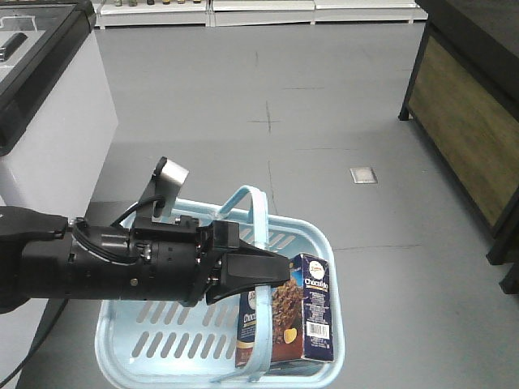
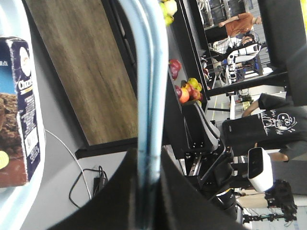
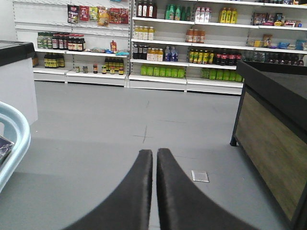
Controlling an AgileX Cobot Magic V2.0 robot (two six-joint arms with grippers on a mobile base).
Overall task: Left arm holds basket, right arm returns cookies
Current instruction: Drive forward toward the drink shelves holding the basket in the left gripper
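The left black pointed gripper [image 1: 274, 275] pinches the curved blue handles [image 1: 253, 203] of the light blue slotted plastic basket [image 1: 122, 356]. The dark navy cardboard cookie box [image 1: 312, 312] stands upright inside it, just beyond the gripper. The right black gripper [image 3: 154, 158] shows fingers pressed together over the grey shop floor [image 3: 120, 120]

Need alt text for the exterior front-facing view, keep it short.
The thick black left arm's pointed tool is shut on the curved blue handles of a light blue slotted plastic basket. A dark navy cardboard cookie box stands in the basket's right end, grey floor behind.
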